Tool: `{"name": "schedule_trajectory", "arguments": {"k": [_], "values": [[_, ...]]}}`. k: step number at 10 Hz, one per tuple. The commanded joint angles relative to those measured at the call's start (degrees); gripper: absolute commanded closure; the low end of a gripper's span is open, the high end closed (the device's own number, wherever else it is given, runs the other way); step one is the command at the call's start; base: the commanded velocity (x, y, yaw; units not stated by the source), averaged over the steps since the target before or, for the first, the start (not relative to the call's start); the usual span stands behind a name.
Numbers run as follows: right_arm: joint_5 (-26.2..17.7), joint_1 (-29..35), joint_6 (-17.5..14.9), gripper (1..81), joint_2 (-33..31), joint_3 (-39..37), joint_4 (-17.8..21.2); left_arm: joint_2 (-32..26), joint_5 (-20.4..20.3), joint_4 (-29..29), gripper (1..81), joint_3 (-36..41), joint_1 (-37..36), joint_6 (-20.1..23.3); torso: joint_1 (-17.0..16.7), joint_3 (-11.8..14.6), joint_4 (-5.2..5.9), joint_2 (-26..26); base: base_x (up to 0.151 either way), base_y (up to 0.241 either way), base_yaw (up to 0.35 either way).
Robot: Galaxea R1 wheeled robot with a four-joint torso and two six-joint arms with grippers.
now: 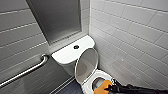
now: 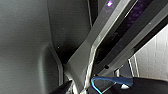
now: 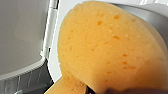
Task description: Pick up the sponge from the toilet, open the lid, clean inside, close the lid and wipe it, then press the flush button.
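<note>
The white toilet [image 1: 88,86] stands in the tiled corner with its lid [image 1: 86,65] raised against the tank. The dark flush button [image 1: 76,46] sits in the middle of the tank top. My right gripper [image 1: 108,88] comes in from the lower right and is shut on the orange sponge [image 1: 102,87], which hangs over the open bowl by the seat rim. In the right wrist view the sponge [image 3: 107,50] shows very large, with the upright lid [image 3: 22,37] and its hinge beside it.
A steel grab bar [image 1: 25,72] runs along the left wall. White tiled walls close in on the right and behind the tank. A dark recessed panel [image 1: 57,20] sits above the tank. Dark floor shows left of the bowl.
</note>
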Motion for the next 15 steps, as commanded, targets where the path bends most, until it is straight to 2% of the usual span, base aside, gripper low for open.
{"name": "schedule_trajectory", "arguments": {"k": [1,5,8,9,10,12,13,14,15], "values": [[-6.8,10.0,0.0,81.1,2.5,-4.4,-0.3,-0.5,3.9,0.4,1.0,1.3,0.2,0.3,0.0,0.0,0.0,0.0,0.0,0.0,0.0],[-10.7,15.3,0.1,81.1,7.0,-9.8,-3.1,-0.2,4.0,0.4,1.0,0.8,0.1,0.3,0.0,0.0,0.0,0.0,0.0,0.0,0.0],[-11.4,16.4,0.4,81.1,13.0,-19.1,-4.2,-0.2,4.0,0.4,1.0,0.8,0.1,0.3,0.0,0.0,0.0,0.0,0.0,0.0,0.0],[-10.4,15.9,2.3,81.1,15.8,-24.4,-4.1,-0.2,4.0,0.4,1.0,0.8,0.1,0.3,0.0,0.0,0.0,0.0,0.0,0.0,0.0],[-8.8,14.7,6.8,81.1,18.0,-29.0,-3.9,-0.2,4.0,0.4,1.0,0.8,0.1,0.3,0.0,0.0,0.0,0.0,0.0,0.0,0.0],[-1.4,11.2,14.3,81.1,18.5,-34.3,-3.9,-0.2,4.0,0.5,1.0,0.8,0.1,0.3,0.0,0.0,0.0,0.0,0.0,0.0,0.0],[0.4,10.2,15.4,81.1,17.8,-34.7,-3.5,-0.2,4.1,0.4,1.0,0.8,0.1,0.3,0.0,0.0,0.0,0.0,0.0,0.0,0.0],[1.4,8.9,16.0,81.1,16.1,-32.3,-3.0,-0.2,4.2,0.5,1.0,0.8,0.1,0.3,0.0,0.0,-0.02,0.0,0.0,0.0,0.0],[4.6,7.0,16.1,81.1,13.5,-27.9,-2.9,-0.2,4.2,0.5,1.0,0.8,0.1,0.3,0.0,0.0,0.0,0.0,0.0,0.0,0.0]]}}
